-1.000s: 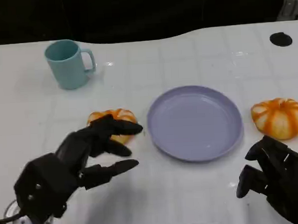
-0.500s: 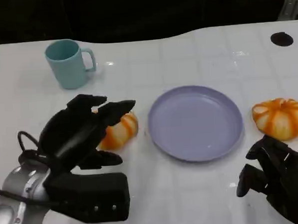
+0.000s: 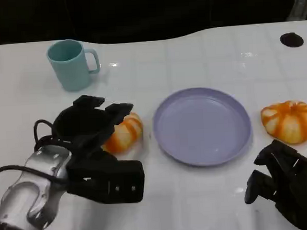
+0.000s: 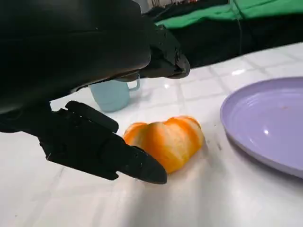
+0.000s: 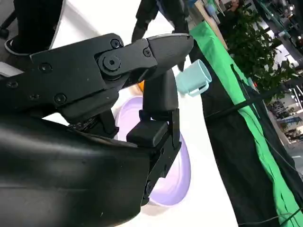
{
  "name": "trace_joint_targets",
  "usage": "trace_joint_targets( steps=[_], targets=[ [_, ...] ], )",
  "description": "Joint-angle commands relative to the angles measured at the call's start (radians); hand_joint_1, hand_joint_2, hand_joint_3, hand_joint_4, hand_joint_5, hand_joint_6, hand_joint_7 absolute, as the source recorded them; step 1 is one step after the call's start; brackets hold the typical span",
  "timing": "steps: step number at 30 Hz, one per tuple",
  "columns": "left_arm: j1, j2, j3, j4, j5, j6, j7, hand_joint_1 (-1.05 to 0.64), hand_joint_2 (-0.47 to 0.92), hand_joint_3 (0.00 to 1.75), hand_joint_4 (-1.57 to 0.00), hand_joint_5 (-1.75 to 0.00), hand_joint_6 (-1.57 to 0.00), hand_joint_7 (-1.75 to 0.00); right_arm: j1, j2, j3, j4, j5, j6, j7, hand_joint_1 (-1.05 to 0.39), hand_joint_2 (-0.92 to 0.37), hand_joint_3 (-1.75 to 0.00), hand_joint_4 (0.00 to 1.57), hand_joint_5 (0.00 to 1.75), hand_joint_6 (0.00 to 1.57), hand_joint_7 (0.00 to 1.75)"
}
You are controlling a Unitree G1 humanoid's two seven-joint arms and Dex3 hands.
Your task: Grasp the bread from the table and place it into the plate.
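Observation:
An orange-striped bread roll lies on the white table just left of the empty purple plate. My left hand hovers over the roll's left side, fingers spread. In the left wrist view the roll sits between the upper fingers and the thumb, with a gap above it; the plate lies beyond. A second roll rests right of the plate. My right hand rests at the table's near right edge, holding nothing.
A teal mug stands at the back left, behind my left hand. The right wrist view shows the mug and the plate past my right hand's fingers. Two black holes mark the table's far corners.
My left hand has come down and moved forward over the left roll, its forearm coming into view. The roll now lies slightly nearer and tilted. The right hand stays put.

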Motion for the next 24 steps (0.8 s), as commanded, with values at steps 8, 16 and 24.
trace_joint_targets(
  steps=[8,16,24],
  targets=[
    [-0.22,-0.081,-0.099,0.391,0.003,0.013,0.088,-0.46,0.79,0.01,0.0,-0.2,-0.18,0.0,0.018,-0.012,-0.006,-0.028,0.017,0.01,-0.001,-0.64,-0.92,-0.1,0.74,1.74,0.66,1.51],
    [-0.348,-0.151,-0.132,0.681,-0.034,-0.044,0.182,-0.41,0.78,0.0,0.0,-0.18,-0.19,0.0,0.027,-0.015,-0.003,-0.031,0.016,0.007,0.001,-0.62,-0.92,-0.13,0.74,1.72,0.66,1.49],
    [-0.382,-0.163,-0.157,0.755,-0.056,-0.063,0.215,-0.41,0.78,0.0,0.0,-0.18,-0.18,0.0,0.029,-0.015,-0.003,-0.033,0.017,0.007,0.001,-0.62,-0.92,-0.13,0.74,1.71,0.66,1.49]
  ],
)
